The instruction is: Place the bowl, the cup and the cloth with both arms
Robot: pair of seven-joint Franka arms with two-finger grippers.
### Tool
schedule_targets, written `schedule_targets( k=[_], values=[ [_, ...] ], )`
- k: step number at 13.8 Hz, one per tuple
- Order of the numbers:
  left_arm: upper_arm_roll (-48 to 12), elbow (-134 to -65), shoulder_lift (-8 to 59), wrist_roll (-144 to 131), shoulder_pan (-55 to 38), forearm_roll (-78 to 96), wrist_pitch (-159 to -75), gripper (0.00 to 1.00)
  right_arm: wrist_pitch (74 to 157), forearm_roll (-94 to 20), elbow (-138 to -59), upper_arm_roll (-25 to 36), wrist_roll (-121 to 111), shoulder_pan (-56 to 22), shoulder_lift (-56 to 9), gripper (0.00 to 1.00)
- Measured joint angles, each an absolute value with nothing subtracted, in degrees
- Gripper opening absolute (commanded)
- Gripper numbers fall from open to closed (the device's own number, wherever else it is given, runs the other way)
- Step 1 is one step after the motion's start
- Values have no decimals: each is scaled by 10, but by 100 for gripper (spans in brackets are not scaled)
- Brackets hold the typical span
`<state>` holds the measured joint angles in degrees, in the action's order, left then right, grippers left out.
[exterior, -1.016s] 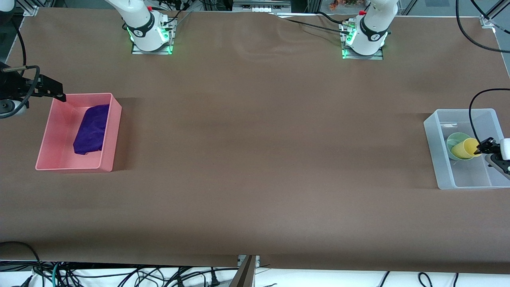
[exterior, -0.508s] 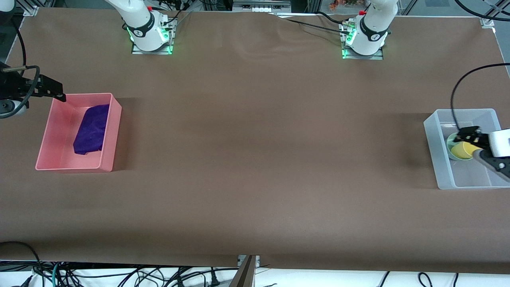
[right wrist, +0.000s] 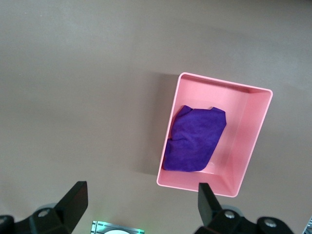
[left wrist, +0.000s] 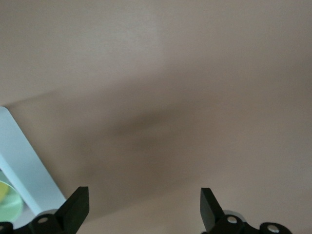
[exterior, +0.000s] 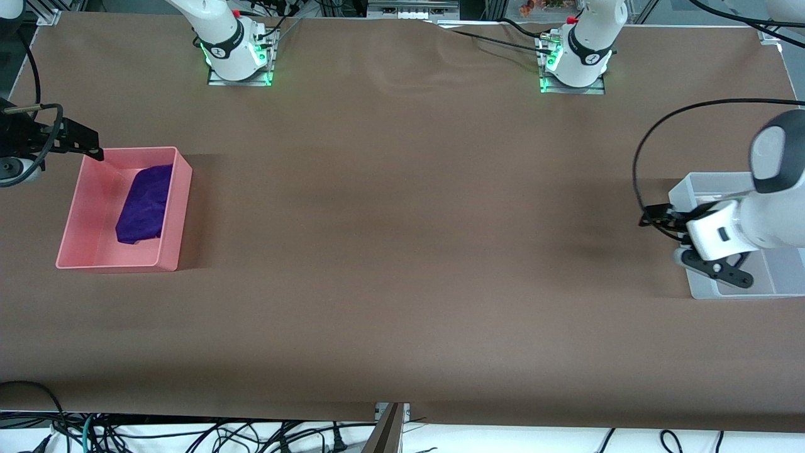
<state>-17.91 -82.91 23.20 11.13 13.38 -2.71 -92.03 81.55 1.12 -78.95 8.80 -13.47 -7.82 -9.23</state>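
The purple cloth (exterior: 144,202) lies crumpled in the pink bin (exterior: 173,207), also in the right wrist view (right wrist: 195,139). My right gripper (exterior: 88,148) is open and empty, up over the table beside the bin's corner toward the bases (right wrist: 141,192). My left gripper (exterior: 651,217) is open and empty over the table, just outside the clear bin (exterior: 685,189) on the side toward the table's middle (left wrist: 144,195). The left arm hides the bin's contents in the front view. The left wrist view shows a sliver of the green bowl (left wrist: 11,210) in the clear bin (left wrist: 24,161), with a yellow edge of the cup (left wrist: 2,191) on it.
The brown table (exterior: 402,251) spreads wide between the two bins. The pink bin (right wrist: 253,126) stands at the right arm's end, the clear bin at the left arm's end. A black cable (exterior: 648,138) loops above the left gripper.
My left gripper has drawn away from the yellow cup, out of the clear bin toward the table's middle; its arm now covers bowl and cup. The right arm has not moved.
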Motion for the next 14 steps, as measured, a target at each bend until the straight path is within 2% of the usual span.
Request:
schedule_targets(
  k=[2, 4, 8, 10, 14],
  values=[
    [-87, -847, 185, 58, 40, -7, -921, 100, 815, 12, -790, 88, -135, -78, -92, 100],
    [-45, -891, 117, 29, 0, -7, -942, 100, 815, 12, -790, 88, -135, -78, -92, 100],
    [-27, -1004, -16, 5, -3, -6, -971, 100, 815, 13, -790, 88, -135, -78, -92, 100],
    [-26, -1033, -37, 0, -3, -6, -979, 100, 815, 13, -790, 88, -135, -78, -92, 100],
    [-26, -1045, -35, -5, -5, -6, -990, 100, 815, 13, -790, 88, -135, -78, -92, 100]
  ],
)
